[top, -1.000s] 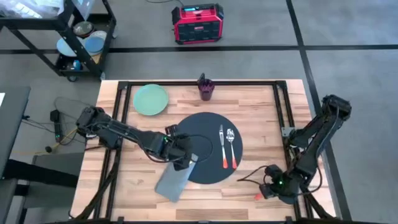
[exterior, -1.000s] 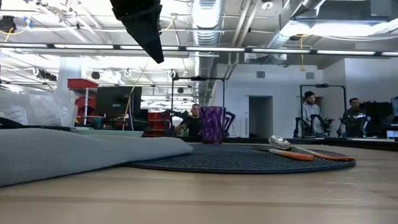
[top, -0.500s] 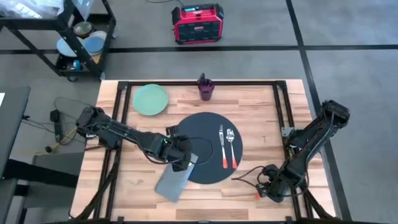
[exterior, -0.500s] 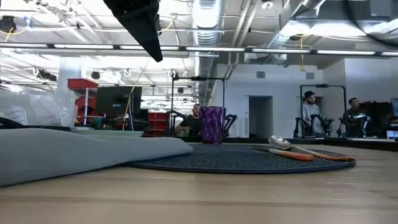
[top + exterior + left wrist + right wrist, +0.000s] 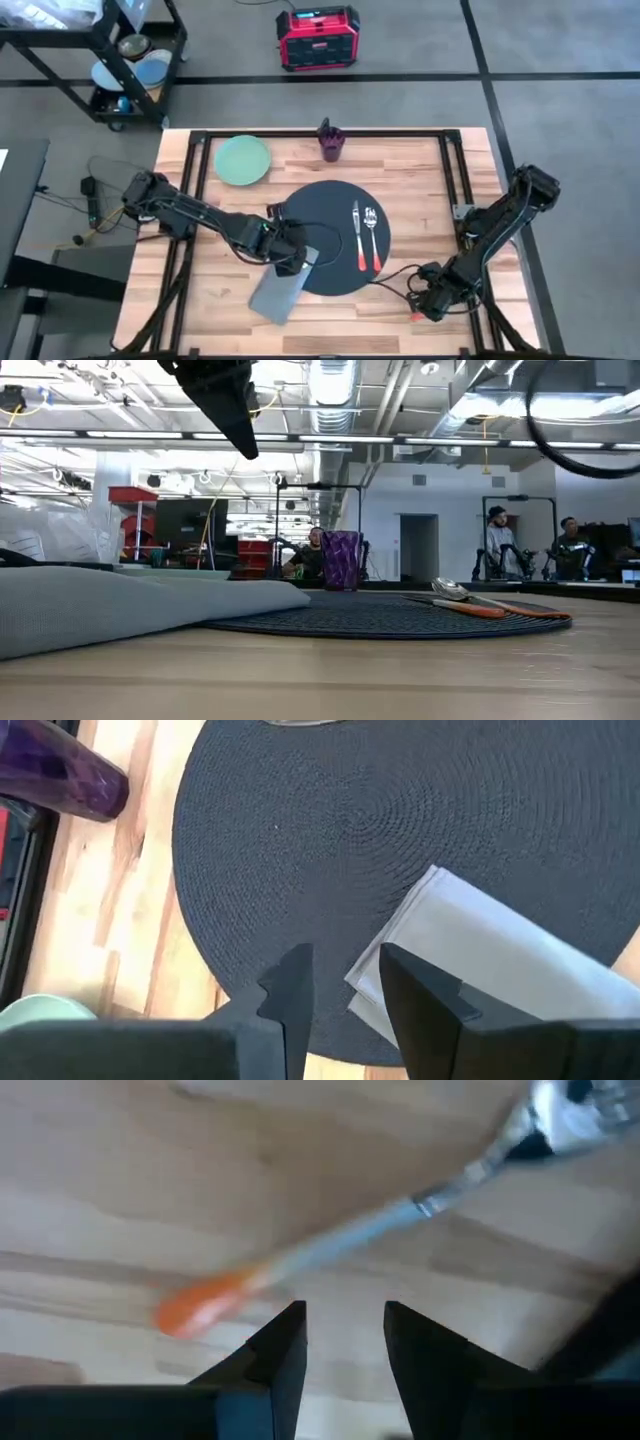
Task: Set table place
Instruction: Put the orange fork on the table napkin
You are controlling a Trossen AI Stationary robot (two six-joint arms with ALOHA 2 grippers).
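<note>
The round dark grey place mat (image 5: 330,235) lies mid-table, with an orange-handled knife (image 5: 356,236) and spoon (image 5: 373,234) on its right half. A grey napkin (image 5: 279,291) rests with its far corner on the mat's near-left edge (image 5: 470,960) and the rest on the wood. My left gripper (image 5: 335,970) hangs open well above that corner (image 5: 225,400), touching nothing. My right gripper (image 5: 340,1320) is open over the near right of the table (image 5: 420,304), above another orange-handled utensil (image 5: 300,1260) that lies flat on the planks.
A pale green plate (image 5: 242,160) sits at the far left of the table and a purple cup (image 5: 330,142) at the far middle. The black rail frame (image 5: 455,170) runs along the table's edges. Off the table stand a black cart (image 5: 120,60) and a red box (image 5: 317,37).
My right arm has swung a little toward the table's left, carrying its gripper along the near right part of the table. The napkin, mat and cutlery lie as before.
</note>
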